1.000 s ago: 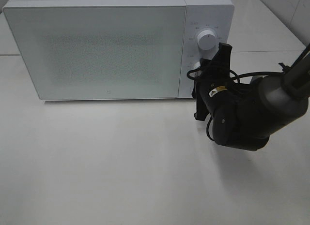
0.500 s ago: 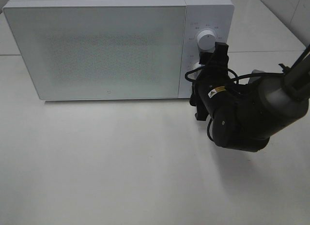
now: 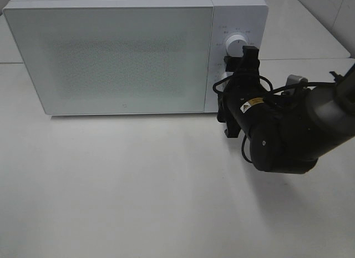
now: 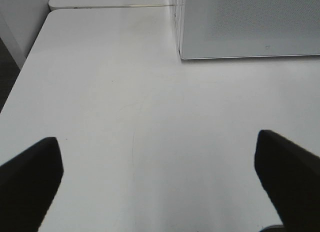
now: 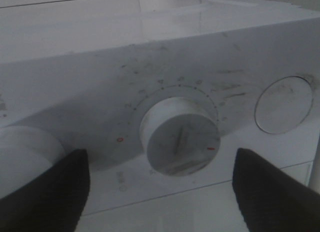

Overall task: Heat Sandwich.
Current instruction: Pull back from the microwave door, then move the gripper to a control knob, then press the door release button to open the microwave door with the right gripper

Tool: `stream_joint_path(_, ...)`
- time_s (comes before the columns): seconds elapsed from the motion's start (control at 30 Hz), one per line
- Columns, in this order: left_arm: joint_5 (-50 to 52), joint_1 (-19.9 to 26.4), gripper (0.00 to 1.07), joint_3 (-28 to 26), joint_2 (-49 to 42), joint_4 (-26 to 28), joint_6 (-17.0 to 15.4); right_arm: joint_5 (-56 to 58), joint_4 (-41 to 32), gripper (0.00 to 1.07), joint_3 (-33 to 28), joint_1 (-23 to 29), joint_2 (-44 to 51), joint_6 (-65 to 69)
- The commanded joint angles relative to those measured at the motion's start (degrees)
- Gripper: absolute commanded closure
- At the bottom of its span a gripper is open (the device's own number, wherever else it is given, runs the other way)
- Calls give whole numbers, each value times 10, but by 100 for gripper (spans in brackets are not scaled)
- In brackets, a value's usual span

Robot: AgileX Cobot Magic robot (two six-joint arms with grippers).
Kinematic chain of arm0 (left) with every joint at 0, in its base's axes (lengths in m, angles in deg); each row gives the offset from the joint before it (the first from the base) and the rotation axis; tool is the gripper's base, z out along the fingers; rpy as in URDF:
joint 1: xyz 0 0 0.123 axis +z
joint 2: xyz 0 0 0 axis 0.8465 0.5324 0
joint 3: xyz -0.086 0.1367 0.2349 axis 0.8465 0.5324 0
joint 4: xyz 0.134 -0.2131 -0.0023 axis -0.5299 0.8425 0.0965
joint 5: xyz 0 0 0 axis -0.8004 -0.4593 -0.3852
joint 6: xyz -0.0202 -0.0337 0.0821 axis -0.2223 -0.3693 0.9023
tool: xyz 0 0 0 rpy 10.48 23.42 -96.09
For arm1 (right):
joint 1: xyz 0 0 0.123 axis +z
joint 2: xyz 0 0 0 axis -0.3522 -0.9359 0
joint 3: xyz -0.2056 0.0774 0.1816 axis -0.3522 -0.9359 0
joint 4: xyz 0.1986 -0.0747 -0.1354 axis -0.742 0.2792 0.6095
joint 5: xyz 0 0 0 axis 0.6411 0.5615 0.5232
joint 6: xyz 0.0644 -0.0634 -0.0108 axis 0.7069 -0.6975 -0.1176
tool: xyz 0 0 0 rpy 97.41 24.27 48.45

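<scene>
Shows table (image 3: 138, 202) with microwave (image 3: 111, 58) at 12 o'clock, door shut. Finds right gripper (image 3: 237, 83) at panel, 3 o'clock of door; left gripper (image 4: 160, 187) spread wide, idle above bare table. Is moving in on lower knob (image 5: 180, 142): fingers now parted either side, not touching. Suggests timer not yet set, heating likely not started. Shows no sandwich anywhere; probably inside behind the frosted door, cannot confirm.

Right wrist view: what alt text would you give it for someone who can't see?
A white dial sits centred, close up, on the microwave, between the dark fingers of the open gripper, neither touching it. Another knob and a round button flank it.
</scene>
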Motion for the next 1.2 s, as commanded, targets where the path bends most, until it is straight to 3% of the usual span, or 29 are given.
stream_joint_path(0.03,9,3,5,2,-15,5,-1,26,22,31,-23,-3,23,-23)
stream_joint_path(0.37,9,3,5,2,-15,5,-1,172,101,31,-81,-3,98,-112)
stream_joint_path(0.57,9,3,5,2,-15,5,-1,363,180,31,-88,-3,175,-268)
stream_joint_path(0.77,9,3,5,2,-15,5,-1,531,196,31,-88,-3,240,-438)
stream_joint_path(0.97,9,3,5,2,-15,5,-1,703,196,31,-58,-3,282,-614)
stream_joint_path(1.1,9,3,5,2,-15,5,-1,912,196,31,-11,-3,300,-780)
stream_joint_path(1.2,9,3,5,2,-15,5,-1,965,197,31,2,-3,300,-812)
